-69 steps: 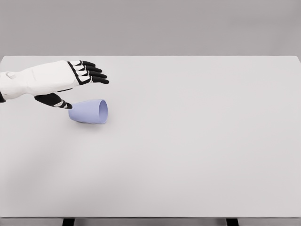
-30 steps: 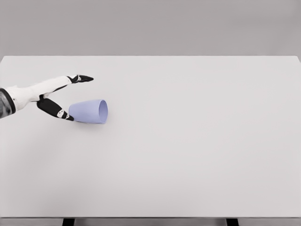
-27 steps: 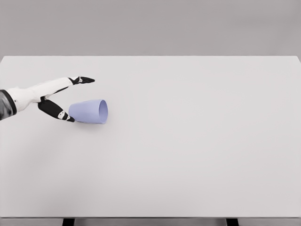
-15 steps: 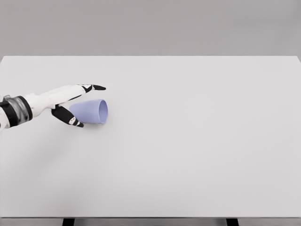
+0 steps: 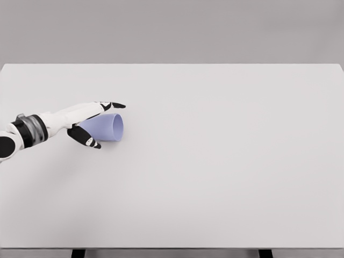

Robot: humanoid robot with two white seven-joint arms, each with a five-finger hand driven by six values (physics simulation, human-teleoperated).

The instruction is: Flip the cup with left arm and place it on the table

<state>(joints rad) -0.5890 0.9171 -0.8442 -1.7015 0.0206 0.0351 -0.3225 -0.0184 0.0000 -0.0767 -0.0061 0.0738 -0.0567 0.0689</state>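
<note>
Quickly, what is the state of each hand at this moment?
Left hand: open, fingers and thumb on either side of the lying cup, not yet closed on it.
Right hand: not in view.

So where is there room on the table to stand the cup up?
Almost anywhere. The table is bare from the cup rightward to its right edge, and along the whole near side and far side. The only crowded spot is at the left, where the left hand brackets the cup lying on its side.
</note>
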